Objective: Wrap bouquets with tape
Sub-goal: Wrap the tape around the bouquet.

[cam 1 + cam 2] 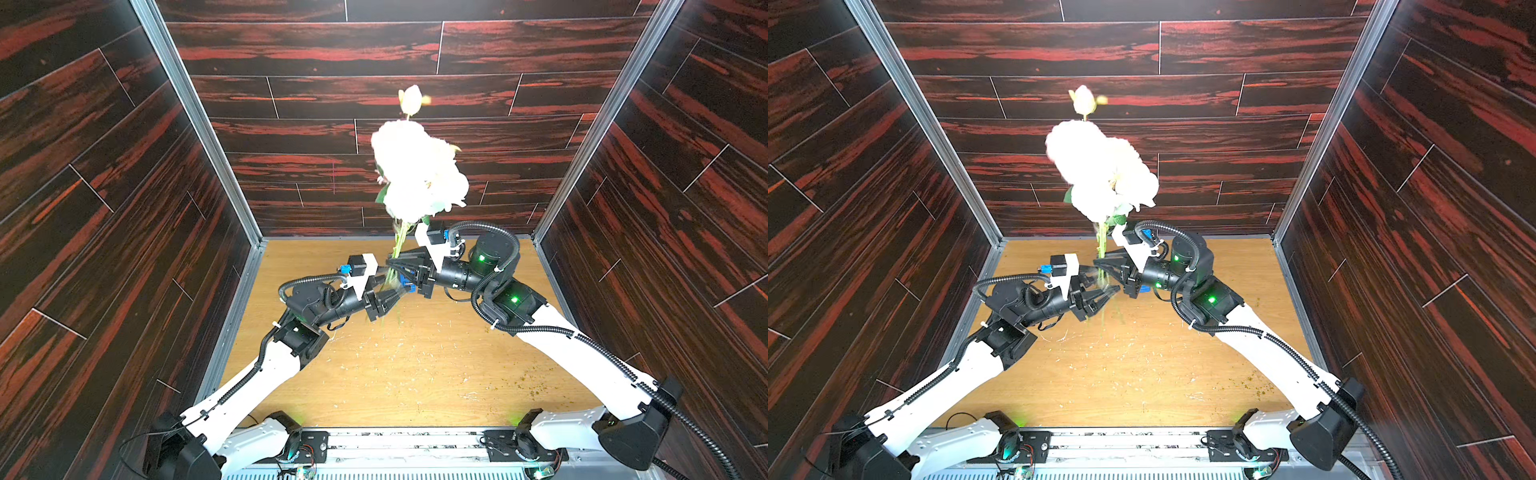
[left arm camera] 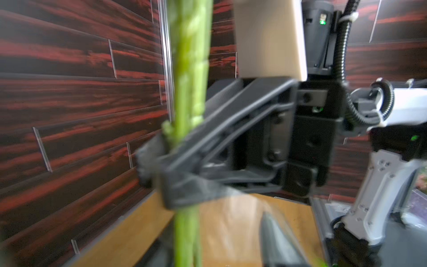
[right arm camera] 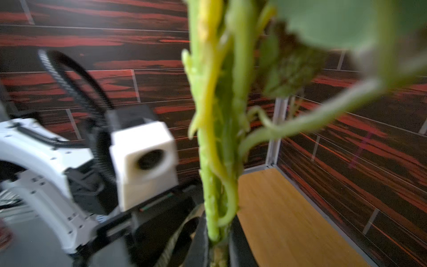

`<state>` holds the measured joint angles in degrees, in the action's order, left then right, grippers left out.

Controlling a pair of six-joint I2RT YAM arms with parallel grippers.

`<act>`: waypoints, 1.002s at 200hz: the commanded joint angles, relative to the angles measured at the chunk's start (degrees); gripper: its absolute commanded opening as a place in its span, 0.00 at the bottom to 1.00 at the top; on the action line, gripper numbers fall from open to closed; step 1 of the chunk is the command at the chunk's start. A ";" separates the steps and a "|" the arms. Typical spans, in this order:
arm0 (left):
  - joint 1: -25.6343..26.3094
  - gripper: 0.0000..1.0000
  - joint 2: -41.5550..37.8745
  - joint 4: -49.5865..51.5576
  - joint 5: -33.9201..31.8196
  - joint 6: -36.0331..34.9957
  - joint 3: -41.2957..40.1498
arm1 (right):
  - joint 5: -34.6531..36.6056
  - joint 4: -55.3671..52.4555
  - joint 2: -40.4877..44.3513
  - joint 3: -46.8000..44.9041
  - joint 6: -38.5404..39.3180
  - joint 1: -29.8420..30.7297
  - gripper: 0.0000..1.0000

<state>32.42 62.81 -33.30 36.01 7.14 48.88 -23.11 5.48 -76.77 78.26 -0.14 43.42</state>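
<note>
tape dispenser (image 1: 409, 286) mostly hidden behind right gripper (image 1: 391, 262) pinching bouquet stems (image 1: 398, 245), left gripper (image 1: 1106, 298) spread open, both angled inward

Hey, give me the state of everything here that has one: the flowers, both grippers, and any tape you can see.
Bouquet: held upright in the air, blooms on top.
Right gripper: shut on the bouquet, partway down its stalks.
Left gripper: open, just below the right gripper, beside the stalks.
Tape: a clear film near the left gripper, blurred; cannot tell if it is stuck on.
</note>
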 commanded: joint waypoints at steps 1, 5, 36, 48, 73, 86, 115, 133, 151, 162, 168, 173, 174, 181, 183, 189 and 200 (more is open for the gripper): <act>0.10 0.71 -3.31 -6.78 -5.68 2.61 -2.12 | 5.56 -0.09 0.39 -0.29 1.13 -0.17 0.00; 0.10 0.72 -3.49 -7.61 -6.97 3.27 -2.47 | 5.72 0.03 0.56 -0.50 1.03 -0.14 0.00; 0.10 0.73 -4.35 -11.57 -16.92 5.34 -3.81 | 6.02 0.14 1.42 -1.69 -0.09 -0.12 0.00; 0.11 0.73 -4.42 -12.14 -20.56 5.33 -4.01 | 6.00 0.17 1.90 -2.26 -0.42 -0.13 0.00; 0.05 0.68 -4.75 -12.68 -30.80 5.52 -4.64 | 6.02 0.84 3.09 -3.88 -1.56 -0.17 0.00; 0.21 0.65 -4.31 -11.47 -34.57 5.24 -4.16 | 4.51 1.37 3.69 -4.43 -2.35 -0.03 0.00; 0.08 0.63 -1.82 -10.16 -38.50 3.45 -2.43 | 0.32 2.18 4.69 -4.94 -3.00 0.92 0.00; 0.04 0.63 0.02 -8.33 -41.45 1.72 -0.57 | 0.17 2.70 5.61 -5.20 -3.87 1.52 0.00; -0.06 0.63 2.10 -2.34 -44.54 -0.66 2.70 | 1.51 3.97 6.66 -5.65 -5.97 1.50 0.00; -0.28 0.63 3.41 3.67 -46.72 -1.21 5.24 | 2.72 4.24 7.28 -5.66 -7.22 1.62 0.00; -0.43 0.63 4.15 7.05 -47.63 -1.61 6.78 | 5.11 4.37 7.57 -5.58 -7.76 1.60 0.00; -0.56 0.63 4.56 9.81 -48.30 -2.07 7.82 | 6.21 4.26 7.73 -5.53 -8.40 1.58 0.00; -0.58 0.63 4.67 10.30 -48.44 -2.14 7.94 | 6.45 4.27 7.76 -5.51 -8.48 1.58 0.00; -0.82 0.64 5.00 13.22 -49.08 -2.77 8.93 | 8.45 3.87 7.95 -5.20 -8.89 1.60 0.00; -0.93 0.65 5.08 13.91 -49.23 -2.88 9.14 | 8.94 3.67 8.02 -5.11 -8.90 1.61 0.00; -1.36 0.66 5.15 15.93 -49.65 -3.20 9.58 | 10.26 3.02 8.12 -4.77 -8.70 1.51 0.00; -2.80 0.71 5.05 18.69 -50.10 -2.46 9.76 | 13.07 1.47 8.22 -4.12 -8.31 1.57 0.00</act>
<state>31.75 67.94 -25.54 -9.39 5.06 56.49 -16.75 6.90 -70.26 72.79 -6.72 44.88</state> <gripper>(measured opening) 0.677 0.129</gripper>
